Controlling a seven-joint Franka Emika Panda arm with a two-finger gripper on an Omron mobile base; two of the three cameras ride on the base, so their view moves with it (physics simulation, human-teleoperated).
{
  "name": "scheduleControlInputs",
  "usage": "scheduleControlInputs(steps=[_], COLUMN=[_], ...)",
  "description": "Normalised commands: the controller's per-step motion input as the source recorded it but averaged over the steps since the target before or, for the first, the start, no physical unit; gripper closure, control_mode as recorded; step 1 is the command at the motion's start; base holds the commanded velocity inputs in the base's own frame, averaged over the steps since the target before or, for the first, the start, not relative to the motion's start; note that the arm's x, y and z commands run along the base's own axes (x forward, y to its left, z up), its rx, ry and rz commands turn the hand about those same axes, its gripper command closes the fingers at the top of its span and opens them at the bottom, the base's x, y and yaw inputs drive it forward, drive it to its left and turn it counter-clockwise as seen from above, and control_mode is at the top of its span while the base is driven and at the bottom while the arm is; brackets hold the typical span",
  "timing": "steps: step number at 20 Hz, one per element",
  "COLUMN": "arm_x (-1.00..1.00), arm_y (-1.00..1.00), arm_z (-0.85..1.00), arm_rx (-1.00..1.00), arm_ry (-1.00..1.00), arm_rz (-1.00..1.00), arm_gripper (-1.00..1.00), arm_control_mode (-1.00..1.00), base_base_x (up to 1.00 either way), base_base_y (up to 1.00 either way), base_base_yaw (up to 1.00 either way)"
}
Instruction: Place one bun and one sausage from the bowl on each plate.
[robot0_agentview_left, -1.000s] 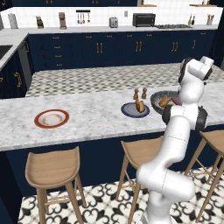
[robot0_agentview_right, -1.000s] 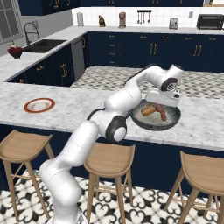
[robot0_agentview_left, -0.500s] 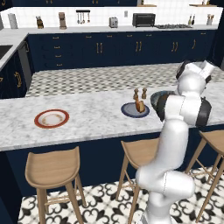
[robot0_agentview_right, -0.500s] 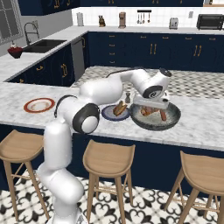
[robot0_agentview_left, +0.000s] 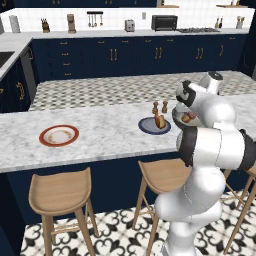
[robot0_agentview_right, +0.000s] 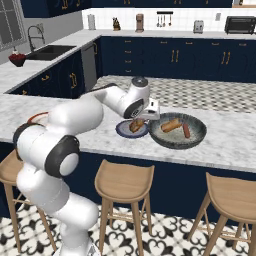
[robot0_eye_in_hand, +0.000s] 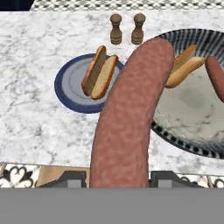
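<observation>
claw (robot0_eye_in_hand: 118, 177) swung leftward, gripping sausage (robot0_eye_in_hand: 129, 113)

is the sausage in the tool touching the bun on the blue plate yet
Apart. In the hand view the held sausage hangs well above the counter, and the bun lies alone on the blue plate, nothing resting on it.

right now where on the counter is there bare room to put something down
The widest bare marble runs between the orange-rimmed plate and the blue-rimmed plate, plus the strip in front of both. It is crowded where the blue-rimmed plate, its bun, the two shakers and the bowl sit close together.
</observation>
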Motion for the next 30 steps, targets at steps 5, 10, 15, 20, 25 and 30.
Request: scheduleControlInputs(steps=[5,10,15,20,25,30], arm_x=[0.03,0.18,0.43,0.42,0.24,0.11], arm_y=[0.97,0.61,0.16,0.08,0.06,0.02], arm_z=[0.2,0.01,0.0,-0.14,-0.7,-0.54], arm_rx=[0.0,0.0,0.0,0.0,0.0,0.0], arm_ry=[-0.02,0.0,0.0,0.0,0.0,0.0], arm_rz=[-0.13,-0.08,0.0,0.0,0.0,0.0], arm_gripper=[1.0,1.0,1.0,1.0,1.0,1.0], arm_control_mode=[-1.0,-1.0,-1.0,-1.0,-1.0,-1.0], base_base_x=[0.0,0.0,0.0,0.0,0.0,0.0], base_base_y=[0.0,0.0,0.0,0.0,0.0,0.0], base_base_yaw=[0.0,0.0,0.0,0.0,0.0,0.0])
